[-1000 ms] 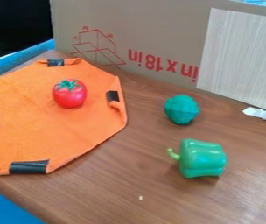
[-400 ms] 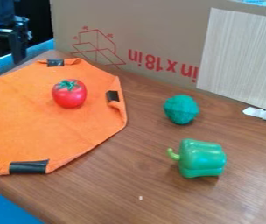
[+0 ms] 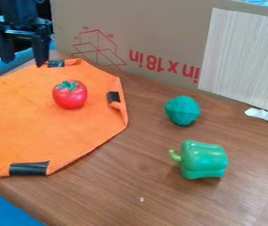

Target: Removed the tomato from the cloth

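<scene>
My black gripper (image 3: 23, 62) hangs at the upper left, over the back left edge of the cloth, its two fingers spread apart with nothing between them. The red tomato (image 3: 70, 94), with green leaves on top, rests on the orange cloth (image 3: 48, 137), toward its back right part. It lies to the right of the gripper and nearer the camera, apart from it. Black tape patches hold folded parts of the cloth's border.
A teal ball (image 3: 182, 110) and a green toy pepper (image 3: 202, 160) sit on the brown table (image 3: 130, 176) right of the cloth. Behind them stands a cardboard box (image 3: 154, 35) with a pale panel (image 3: 242, 57). A white object (image 3: 266, 115) lies at the right edge.
The gripper has come into view at the upper left and moved right and toward the camera, to the cloth's back edge. The tomato and cloth have kept their places.
</scene>
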`<state>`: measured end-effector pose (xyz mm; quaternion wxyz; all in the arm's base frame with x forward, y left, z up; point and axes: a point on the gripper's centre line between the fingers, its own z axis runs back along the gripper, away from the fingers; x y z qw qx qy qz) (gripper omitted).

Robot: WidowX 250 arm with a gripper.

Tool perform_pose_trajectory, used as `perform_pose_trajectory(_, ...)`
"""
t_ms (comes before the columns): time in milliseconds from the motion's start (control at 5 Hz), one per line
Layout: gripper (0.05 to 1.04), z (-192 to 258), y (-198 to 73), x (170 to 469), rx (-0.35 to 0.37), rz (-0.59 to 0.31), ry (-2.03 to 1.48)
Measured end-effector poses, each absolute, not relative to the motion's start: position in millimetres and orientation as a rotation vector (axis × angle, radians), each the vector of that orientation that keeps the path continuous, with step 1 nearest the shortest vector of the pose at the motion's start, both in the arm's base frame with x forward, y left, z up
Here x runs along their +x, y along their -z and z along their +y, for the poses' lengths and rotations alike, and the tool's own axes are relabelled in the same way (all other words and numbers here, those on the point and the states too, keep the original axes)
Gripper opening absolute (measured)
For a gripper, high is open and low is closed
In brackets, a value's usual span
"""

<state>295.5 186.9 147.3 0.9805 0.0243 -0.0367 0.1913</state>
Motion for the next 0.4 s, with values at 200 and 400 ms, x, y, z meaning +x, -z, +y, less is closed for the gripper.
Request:
perform_pose_trajectory(200, 0.999, 173, -143, 304, 0.044, -0.112, -0.333)
perform_pose_trajectory(400, 1.000, 160, -138, 311, 0.050, -0.144, -0.322)
